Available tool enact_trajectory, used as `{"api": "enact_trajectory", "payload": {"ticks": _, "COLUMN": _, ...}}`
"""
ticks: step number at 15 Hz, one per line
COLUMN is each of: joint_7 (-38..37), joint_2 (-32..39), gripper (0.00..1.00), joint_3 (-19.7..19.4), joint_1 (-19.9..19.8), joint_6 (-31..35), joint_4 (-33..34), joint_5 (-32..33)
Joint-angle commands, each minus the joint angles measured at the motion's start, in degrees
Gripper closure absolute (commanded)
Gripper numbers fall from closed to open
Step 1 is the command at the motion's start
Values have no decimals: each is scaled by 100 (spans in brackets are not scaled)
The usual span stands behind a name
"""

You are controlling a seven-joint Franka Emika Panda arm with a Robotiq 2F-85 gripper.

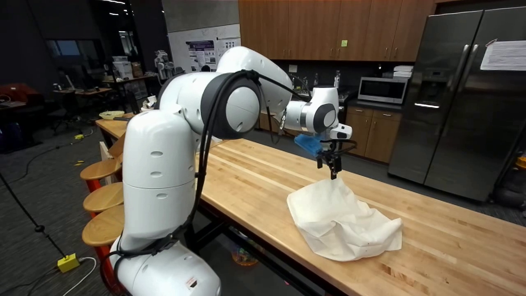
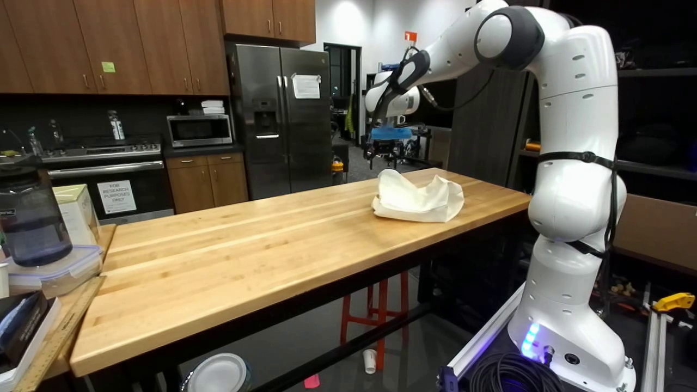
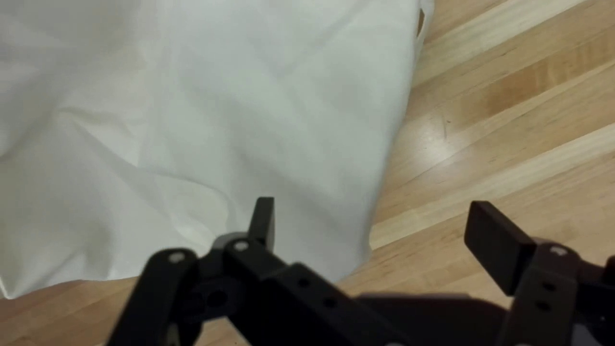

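Tool (image 3: 372,209) spread wide, holding nothing, just above edge of rumpled white cloth (image 3: 288,120); cloth lies bunched on worktop (image 3: 490,139)

Cloth (image 3: 269,110): on the table (image 2: 261,239); runs past the wrist view's top and left edges; underside hidden.
Gripper (image 3: 374,221): above the table; rear cut off by that view's bottom edge.
Arm (image 1: 160,156): beside the table; foot cut off by an exterior view's lower edge.
Paper (image 1: 505,56): behind the table; writing too small to read.
Jug (image 2: 32,223): beside the table; cut off by an exterior view's left edge.
Basket (image 1: 245,262): under the table; contents too blurred to tell.
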State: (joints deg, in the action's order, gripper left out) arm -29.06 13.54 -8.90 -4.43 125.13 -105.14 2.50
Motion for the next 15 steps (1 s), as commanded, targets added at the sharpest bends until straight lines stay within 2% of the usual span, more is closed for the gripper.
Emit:
{"api": "enact_trajectory", "payload": {"ticks": 1, "joint_7": -335, "joint_2": 242, "gripper": 0, "joint_3": -133, "joint_1": -50, "joint_6": -102, "joint_4": 220, "joint_5": -61}}
{"api": "enact_trajectory", "payload": {"ticks": 6, "joint_7": -801, "joint_2": 352, "gripper": 0, "joint_3": -305, "joint_1": -45, "joint_6": -177, "joint_4": 149, "joint_5": -17}}
{"api": "enact_trajectory", "payload": {"ticks": 15, "joint_7": -1406, "joint_2": 826, "gripper": 0, "joint_3": -338, "joint_1": -61, "joint_6": -808, "joint_4": 366, "joint_5": -58}}
